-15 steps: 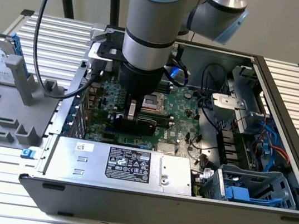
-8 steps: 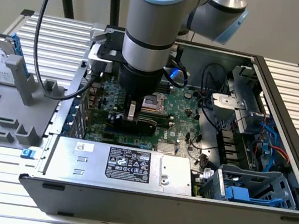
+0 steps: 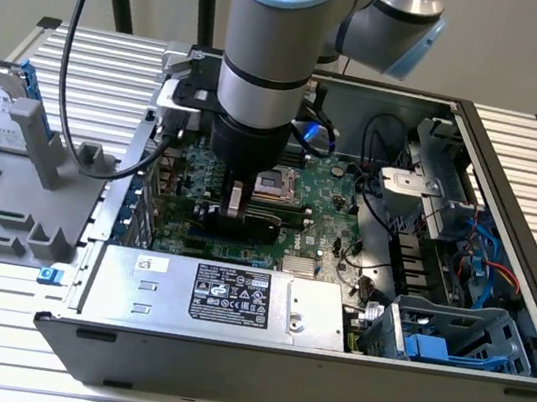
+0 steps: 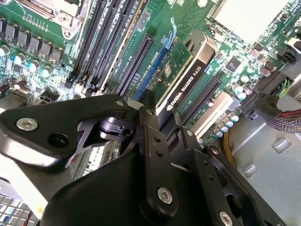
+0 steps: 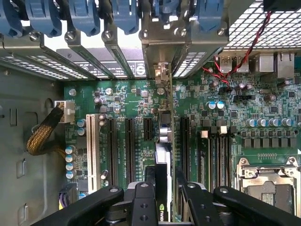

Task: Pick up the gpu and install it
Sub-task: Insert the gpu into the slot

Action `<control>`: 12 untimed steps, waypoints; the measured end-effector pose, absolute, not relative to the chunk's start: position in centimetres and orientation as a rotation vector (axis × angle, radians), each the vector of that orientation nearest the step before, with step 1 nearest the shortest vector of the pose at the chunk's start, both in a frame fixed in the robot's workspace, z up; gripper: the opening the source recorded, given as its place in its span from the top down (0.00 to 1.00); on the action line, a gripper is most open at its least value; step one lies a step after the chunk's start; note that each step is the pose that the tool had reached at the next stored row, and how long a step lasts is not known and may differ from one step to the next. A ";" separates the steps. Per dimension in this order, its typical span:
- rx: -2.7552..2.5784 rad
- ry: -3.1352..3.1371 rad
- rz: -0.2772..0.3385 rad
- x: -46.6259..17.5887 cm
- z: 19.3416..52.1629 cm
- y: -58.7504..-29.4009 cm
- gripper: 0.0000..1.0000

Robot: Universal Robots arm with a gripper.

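Down inside the open PC case (image 3: 483, 390) I've got the gripper (image 3: 235, 208) low over the motherboard (image 3: 336, 186), fingers (image 4: 149, 123) pinched on the gpu (image 4: 188, 77) w/ the card standing on edge between them. In the second wrist view the card's black cover faces up-camera and its lower edge sits along the blue slot (image 4: 157, 59), so I'd say it's held upright to go edge-first into that slot. In the first wrist view the gpu (image 5: 165, 141) runs in line w/ the row of expansion slots (image 5: 129, 141), and its far end points at the rear bracket openings (image 5: 162, 70) of the case, which is why I keep it square to the back wall. Can't tell whether the edge connector is fully seated or just resting on the slot. Power supply (image 3: 224, 296) sits close by, near the exterior view's bottom, clear of the arm (image 3: 271, 50).
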State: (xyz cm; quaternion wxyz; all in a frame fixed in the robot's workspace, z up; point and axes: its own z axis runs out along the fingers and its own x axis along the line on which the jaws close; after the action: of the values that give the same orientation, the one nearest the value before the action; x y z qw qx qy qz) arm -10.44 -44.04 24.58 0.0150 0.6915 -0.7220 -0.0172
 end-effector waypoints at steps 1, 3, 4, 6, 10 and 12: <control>2.152 -2.247 -0.053 -10.4 24.6 -44.0 1.00; 2.151 -2.246 -0.053 -10.5 24.4 -44.0 1.00; 2.152 -2.247 -0.053 -10.5 24.3 -44.0 1.00; 2.152 -2.247 -0.053 -10.4 24.1 -44.0 1.00; 2.152 -2.247 -0.053 -10.5 23.9 -44.0 1.00; 2.152 -2.247 -0.053 -10.5 23.9 -44.0 1.00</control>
State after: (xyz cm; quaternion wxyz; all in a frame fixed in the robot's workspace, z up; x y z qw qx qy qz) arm -10.47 -44.03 23.94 0.0151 0.6915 -0.7220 -0.0171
